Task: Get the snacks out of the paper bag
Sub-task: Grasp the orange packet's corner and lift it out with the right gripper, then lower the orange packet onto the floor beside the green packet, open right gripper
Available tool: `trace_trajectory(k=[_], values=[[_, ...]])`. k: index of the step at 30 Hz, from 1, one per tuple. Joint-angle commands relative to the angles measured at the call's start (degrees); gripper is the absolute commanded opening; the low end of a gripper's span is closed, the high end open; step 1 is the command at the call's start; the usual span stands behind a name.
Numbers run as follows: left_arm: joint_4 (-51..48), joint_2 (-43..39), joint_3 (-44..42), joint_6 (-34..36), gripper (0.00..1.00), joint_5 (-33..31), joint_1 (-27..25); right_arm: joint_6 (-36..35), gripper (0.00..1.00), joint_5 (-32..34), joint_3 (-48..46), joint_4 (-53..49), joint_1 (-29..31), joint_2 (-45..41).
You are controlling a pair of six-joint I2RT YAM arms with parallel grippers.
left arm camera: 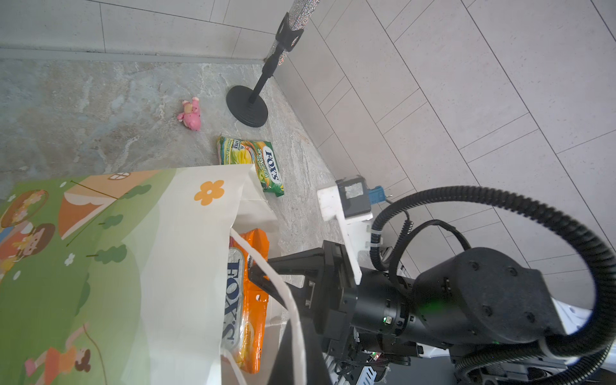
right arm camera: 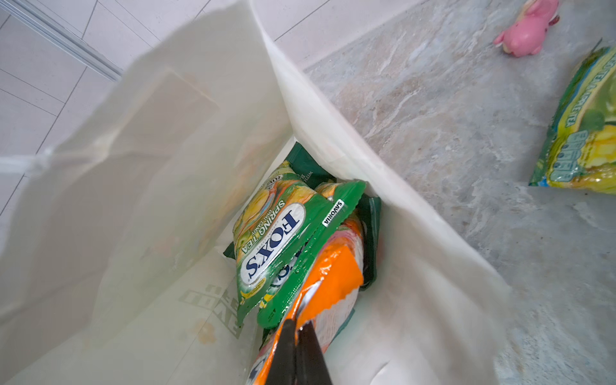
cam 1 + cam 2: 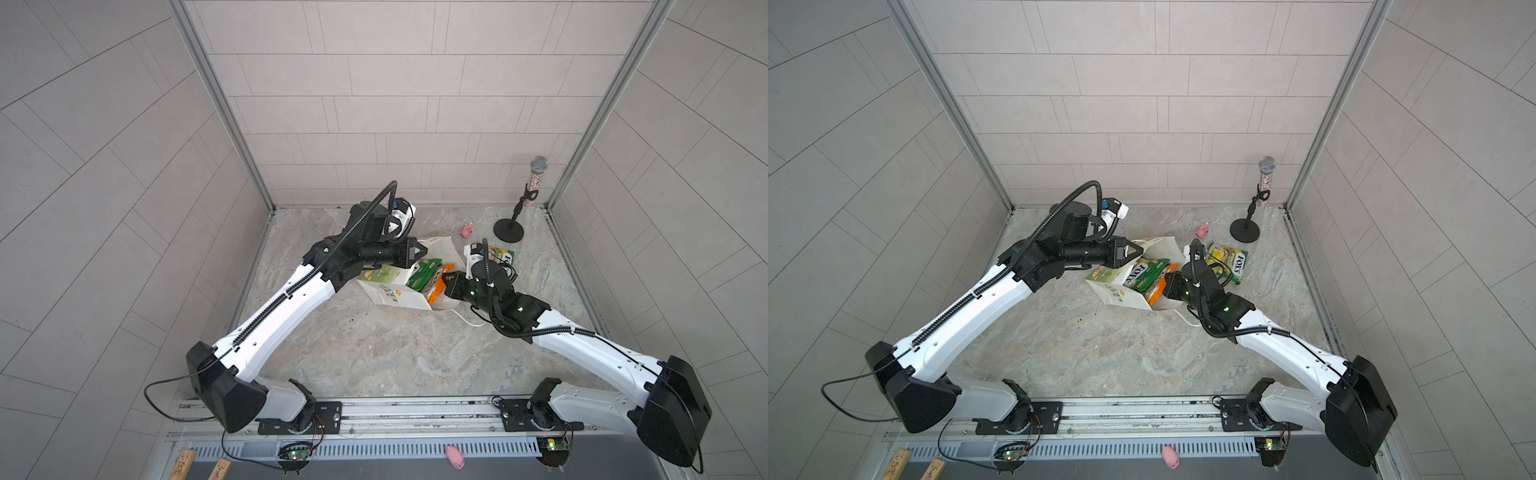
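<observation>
Mid-table, paper bag (image 3: 392, 297) lies tipped, long axis L-R, mouth twd R arm, w/ green FOX'S pkts (image 2: 276, 240) over a mostly buried dark green bag (image 2: 305, 163) inside, R gripper (image 2: 296, 328) pinched tight on orange pkt (image 2: 336, 280) edge at the mouth, L gripper (image 3: 1138, 250) closed at far rim, its hold unclear, loose FOX'S pkt (image 1: 256, 160) out on table (image 3: 374, 353), half-hidden by R arm from above.

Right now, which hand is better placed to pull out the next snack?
Right. The right hand is shut on the orange packet inside the paper bag; the left hand sits at the rim.
</observation>
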Motion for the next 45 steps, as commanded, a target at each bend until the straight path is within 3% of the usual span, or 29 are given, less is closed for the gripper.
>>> trace_trajectory(k=[1,20,32,39,45], values=[[0.92,-0.9,-0.42,0.46,0.0,-0.1,-0.38,-1.75,0.0,-0.2,2.19,-0.77,-0.46,-2.53],[0.74,-1.83,-1.39,0.75,0.0,-2.45,-0.34,-6.45,0.0,-0.8,10.86,-10.31,-2.58,-14.02],[-0.99,-2.93,-1.3,1.61,0.0,-6.19,-0.29,-11.1,0.0,7.39,16.46,-20.54,-3.59,-20.98],[-2.03,-4.08,-1.13,2.15,0.0,-7.17,-0.29,-14.1,0.0,9.03,18.73,-28.49,-11.06,-23.2],[-2.51,-5.1,-1.11,2.59,0.0,-7.9,-0.33,-16.99,0.0,3.02,15.54,-31.81,-23.07,-22.34]])
